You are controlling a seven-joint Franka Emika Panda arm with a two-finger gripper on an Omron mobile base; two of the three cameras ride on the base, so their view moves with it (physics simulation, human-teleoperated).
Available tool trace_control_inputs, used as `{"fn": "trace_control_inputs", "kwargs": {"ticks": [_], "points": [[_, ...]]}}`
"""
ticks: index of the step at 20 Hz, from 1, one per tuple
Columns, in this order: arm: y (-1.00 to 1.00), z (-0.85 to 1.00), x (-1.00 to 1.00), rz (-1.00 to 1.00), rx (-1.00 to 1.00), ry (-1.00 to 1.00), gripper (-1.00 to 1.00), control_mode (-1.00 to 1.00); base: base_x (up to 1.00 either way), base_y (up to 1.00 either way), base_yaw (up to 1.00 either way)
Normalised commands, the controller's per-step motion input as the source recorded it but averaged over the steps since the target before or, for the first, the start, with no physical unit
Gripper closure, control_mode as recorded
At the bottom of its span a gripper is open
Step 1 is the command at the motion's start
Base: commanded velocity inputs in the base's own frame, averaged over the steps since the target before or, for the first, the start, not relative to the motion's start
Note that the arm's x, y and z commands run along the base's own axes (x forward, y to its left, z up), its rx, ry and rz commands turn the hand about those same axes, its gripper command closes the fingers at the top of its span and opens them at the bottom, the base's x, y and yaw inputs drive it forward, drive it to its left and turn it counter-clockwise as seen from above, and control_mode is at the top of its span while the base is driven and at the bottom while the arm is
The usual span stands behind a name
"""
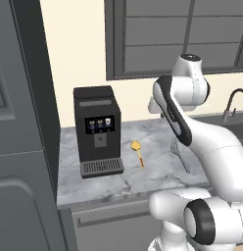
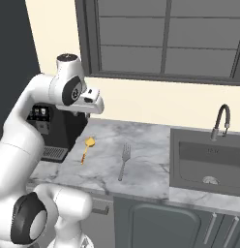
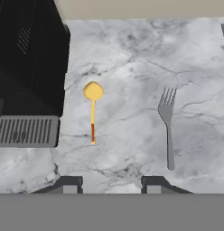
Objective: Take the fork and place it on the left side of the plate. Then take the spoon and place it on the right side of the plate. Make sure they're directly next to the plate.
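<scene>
Hand view looks straight down on the marble counter (image 3: pixel 132 67), and the coffee machine (image 3: pixel 28 67) serves as the landmark. Just beside its drip tray lies the spoon (image 3: pixel 92 113), bowl toward the wall; farther from the machine, well apart from the spoon, lies the fork (image 3: pixel 168 131), tines toward the wall and handle toward the counter's front edge. The plate is nowhere among these things, so the spot for setting the fork down cannot be judged yet.

The step in hand looks like reaching for the fork. To do it well, the gripper (image 3: pixel 111 185) should shift away from the machine until it centres over the handle, turn so the fingers straddle the thin handle across its width, then descend straight.

The arm is raised high over the counter, hand pointing down between spoon and fork. The jaws stand parted and hold nothing.
</scene>
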Motion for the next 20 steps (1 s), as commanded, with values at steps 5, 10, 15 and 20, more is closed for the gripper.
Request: {"fn": "trace_control_inputs", "kwargs": {"ticks": [5,10,15,20], "points": [[0.0,-0.25,-0.24,0.0,-0.02,0.0,-1.0,-1.0,0.0,0.0,0.0],[-0.52,-0.9,-0.29,0.0,0.05,0.08,-1.0,-1.0,0.0,0.0,0.0],[-0.73,-0.69,-0.07,0.0,0.04,0.12,-1.0,-1.0,0.0,0.0,0.0],[-0.35,-0.6,0.0,0.0,-0.04,0.19,-1.0,-1.0,0.0,0.0,0.0]]}}
